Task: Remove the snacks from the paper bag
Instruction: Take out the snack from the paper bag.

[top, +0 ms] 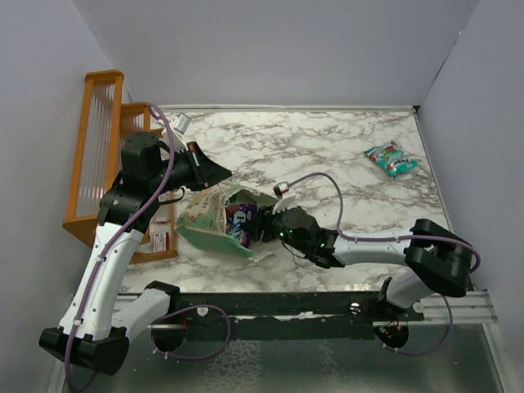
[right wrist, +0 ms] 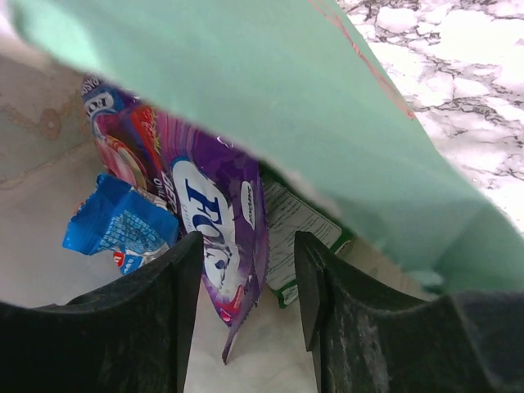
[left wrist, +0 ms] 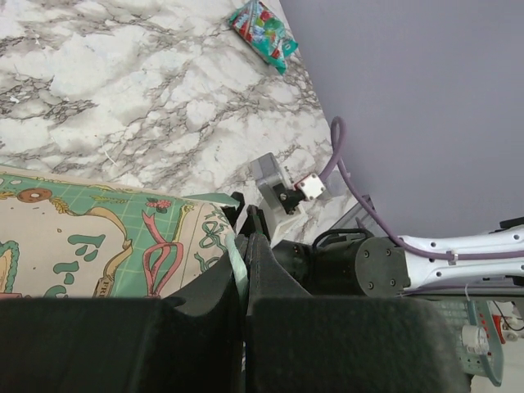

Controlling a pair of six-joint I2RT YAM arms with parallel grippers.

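Note:
The mint-green paper bag (top: 205,219) lies on its side on the marble table, mouth facing right. My left gripper (top: 223,175) is shut on the bag's upper mint edge (left wrist: 236,266) and holds the mouth up; the printed front panel (left wrist: 90,237) shows in the left wrist view. My right gripper (top: 264,226) is open inside the mouth. Its fingers (right wrist: 155,303) stand either side of a purple packet (right wrist: 214,225), not touching it. A blue packet (right wrist: 119,225) and a green-and-white packet (right wrist: 296,229) lie beside it. One teal snack (top: 391,158) lies on the table at the far right (left wrist: 264,26).
An orange wooden rack (top: 98,147) stands at the left edge, close behind my left arm. A small red-and-white box (top: 162,239) lies by its foot, and a small white item (top: 181,123) at the back. Grey walls close the table's back and sides.

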